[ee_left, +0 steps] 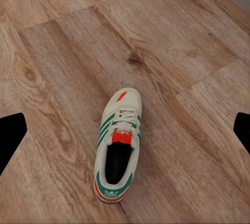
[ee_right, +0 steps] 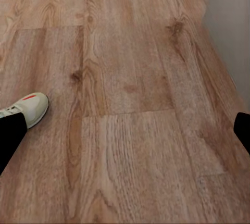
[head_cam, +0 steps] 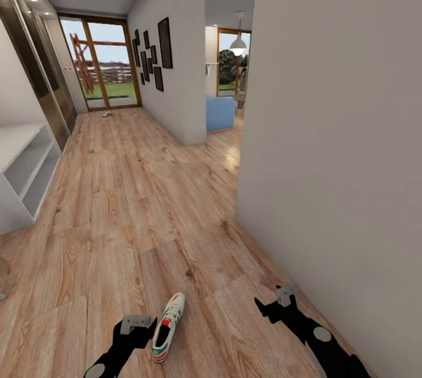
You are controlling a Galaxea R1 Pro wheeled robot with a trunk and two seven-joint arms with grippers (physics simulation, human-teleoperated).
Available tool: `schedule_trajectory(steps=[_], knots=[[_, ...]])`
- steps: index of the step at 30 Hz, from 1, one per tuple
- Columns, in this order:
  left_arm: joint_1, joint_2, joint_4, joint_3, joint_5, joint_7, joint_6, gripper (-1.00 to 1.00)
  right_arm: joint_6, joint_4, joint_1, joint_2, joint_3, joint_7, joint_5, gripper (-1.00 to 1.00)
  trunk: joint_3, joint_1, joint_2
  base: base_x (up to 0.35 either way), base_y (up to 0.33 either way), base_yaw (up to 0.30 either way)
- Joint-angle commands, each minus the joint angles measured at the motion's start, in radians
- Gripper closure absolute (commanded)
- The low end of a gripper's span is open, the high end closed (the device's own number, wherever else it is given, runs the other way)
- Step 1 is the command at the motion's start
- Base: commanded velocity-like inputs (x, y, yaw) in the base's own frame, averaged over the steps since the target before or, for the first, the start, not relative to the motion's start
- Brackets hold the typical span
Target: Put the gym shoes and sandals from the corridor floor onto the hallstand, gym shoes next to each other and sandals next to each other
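Observation:
One gym shoe, white with teal stripes and a red tongue, lies on the corridor floor close in front of me, toe pointing away. My left gripper hangs open just left of it. In the left wrist view the gym shoe lies between the spread black fingers, untouched. My right gripper is open over bare planks near the right wall; its wrist view catches the shoe's toe. What looks like part of a sandal shows at the left edge of the head view. I cannot tell whether the pale shelf unit at the left is the hallstand.
A grey wall runs close along my right. A small grey object lies far off by the glass door. Mirrored wardrobe doors line the left wall. The corridor opens right toward a blue sofa.

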Motion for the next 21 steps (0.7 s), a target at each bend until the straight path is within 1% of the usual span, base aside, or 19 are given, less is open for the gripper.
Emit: schedule_trajectory(steps=[1,8,11,12,16,21], knots=[[-0.002,-0.001,0.005,0.008,-0.006,-0.008,-0.004,-1.0,0.019,-0.022,-0.001,0.006,-0.008,0.008,0.011,-1.0,-0.001,0.0,0.0,0.0,0.0,0.0],[-0.003,0.001,0.017,0.004,-0.013,-0.005,-0.01,-1.0,0.199,-0.147,-0.01,0.032,-0.005,0.012,0.011,-1.0,-0.001,0.0,0.0,0.0,0.0,0.0],[-0.003,0.002,0.019,0.002,-0.014,-0.007,-0.012,-1.0,0.26,-0.197,-0.024,0.049,0.002,0.013,0.011,-1.0,-0.001,0.0,0.0,0.0,0.0,0.0],[-0.003,0.002,0.02,0.001,-0.014,-0.008,-0.012,-1.0,0.291,-0.23,-0.034,0.062,0.009,0.013,0.011,-1.0,-0.001,0.0,0.0,0.0,0.0,0.0],[-0.003,0.003,0.021,0.0,-0.014,-0.012,-0.011,-1.0,0.332,-0.284,-0.045,0.082,0.025,0.014,0.01,-1.0,-0.001,0.0,0.0,0.0,0.0,0.0],[-0.003,0.004,0.022,-0.002,-0.015,-0.017,-0.01,-1.0,0.352,-0.319,-0.051,0.094,0.053,0.024,0.009,-1.0,-0.001,0.0,0.0,0.0,0.0,0.0]])
